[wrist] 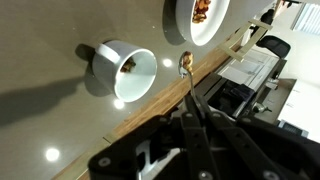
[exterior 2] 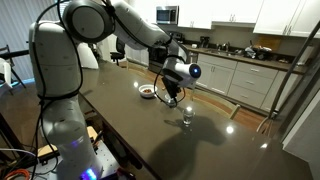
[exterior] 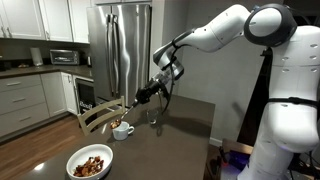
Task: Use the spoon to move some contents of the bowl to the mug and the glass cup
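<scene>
White ceramic mug (wrist: 125,68) holds brown chunky pieces (wrist: 128,66), visible only in the wrist view, at nine o'clock from the slim silvery spoon (wrist: 189,87), whose handle the gripper (wrist: 195,118) jaws pinch.

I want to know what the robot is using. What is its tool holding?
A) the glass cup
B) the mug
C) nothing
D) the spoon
D: in the wrist view the tool is shut on the thin handle of the spoon, whose head shows between the mug and the bowl.
</scene>
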### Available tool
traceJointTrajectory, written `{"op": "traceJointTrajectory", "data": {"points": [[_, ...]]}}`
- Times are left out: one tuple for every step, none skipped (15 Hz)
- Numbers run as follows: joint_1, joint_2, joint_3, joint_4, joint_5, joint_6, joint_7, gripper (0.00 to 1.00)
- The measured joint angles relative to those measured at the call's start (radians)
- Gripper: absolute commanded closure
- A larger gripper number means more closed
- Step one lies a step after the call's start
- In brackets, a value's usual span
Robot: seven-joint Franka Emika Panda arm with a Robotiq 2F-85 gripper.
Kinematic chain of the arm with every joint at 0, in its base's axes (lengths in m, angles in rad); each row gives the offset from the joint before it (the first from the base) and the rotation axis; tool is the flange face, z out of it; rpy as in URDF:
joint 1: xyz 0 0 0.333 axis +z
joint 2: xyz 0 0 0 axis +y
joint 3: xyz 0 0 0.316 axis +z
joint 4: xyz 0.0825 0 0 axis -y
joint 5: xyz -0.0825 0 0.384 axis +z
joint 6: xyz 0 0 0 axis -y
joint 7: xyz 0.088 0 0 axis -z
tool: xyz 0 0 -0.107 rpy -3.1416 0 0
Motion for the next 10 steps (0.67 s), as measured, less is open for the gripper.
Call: {"op": "traceJointTrajectory", "data": {"points": [[-0.001, -0.001, -0.002, -0.002, 0.0, 0.001, 0.0, 0.97], [-0.001, -0.001, -0.004, -0.002, 0.0, 0.003, 0.0, 0.97], [-0.001, -0.001, -0.005, -0.003, 0.0, 0.008, 0.0, 0.97], [-0.001, -0.001, -0.007, -0.003, 0.0, 0.013, 0.0, 0.97], [-0.001, -0.001, -0.007, -0.003, -0.001, 0.02, 0.0, 0.97], [-0.001, -0.001, -0.008, -0.003, -0.001, 0.029, 0.0, 0.97], [-0.001, -0.001, -0.008, -0.004, -0.001, 0.041, 0.0, 0.97], [-0.001, -0.001, -0.008, -0.004, -0.001, 0.051, 0.0, 0.97], [-0.001, -0.001, -0.009, -0.004, -0.001, 0.06, 0.0, 0.97], [-0.001, -0.001, -0.01, -0.005, -0.001, 0.065, 0.0, 0.97]]}}
